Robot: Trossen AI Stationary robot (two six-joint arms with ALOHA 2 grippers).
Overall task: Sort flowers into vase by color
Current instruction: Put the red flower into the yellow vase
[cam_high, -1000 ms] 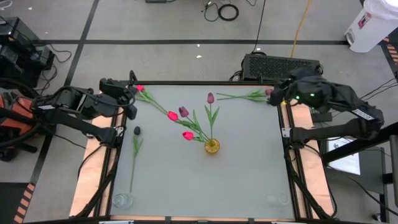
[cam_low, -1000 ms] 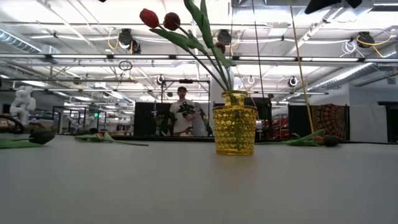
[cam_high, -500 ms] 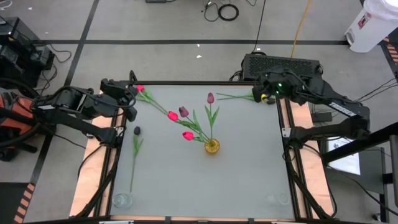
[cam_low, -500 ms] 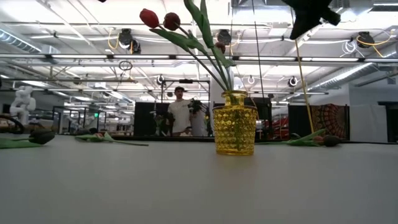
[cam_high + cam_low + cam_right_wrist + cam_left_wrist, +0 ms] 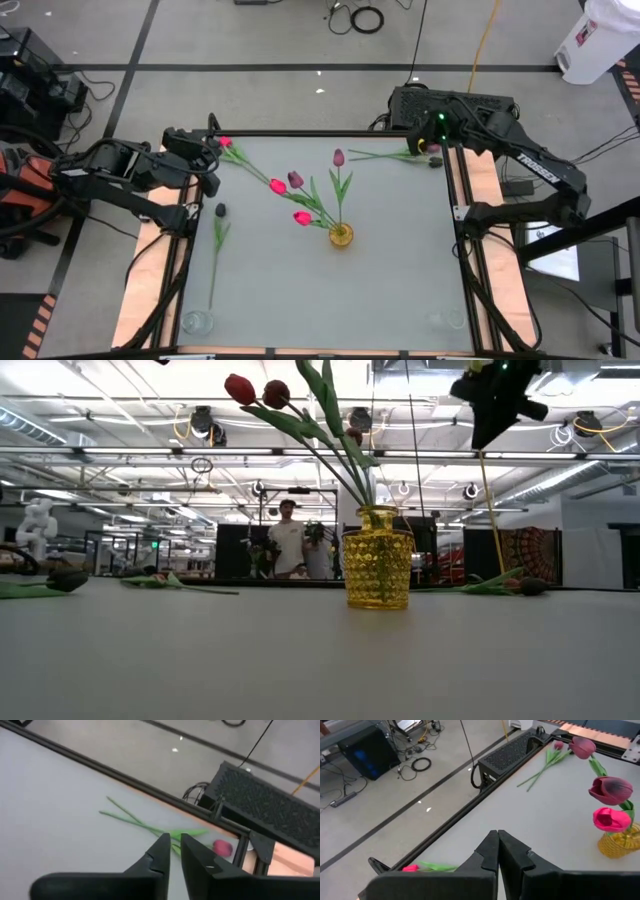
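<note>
Roughly halfway: four flowers stood in the yellow vase (image 5: 341,236), four lay loose on the surface (image 5: 400,270), the right tool (image 5: 172,851), fingers slightly apart and empty, over the pink tulip (image 5: 221,847) at the far right corner; left tool (image 5: 497,851) closed, parked far left.

Vase (image 5: 619,845) cut off at edge

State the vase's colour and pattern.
Yellow glass vase, dimpled all over; clearest in the low view.
</note>
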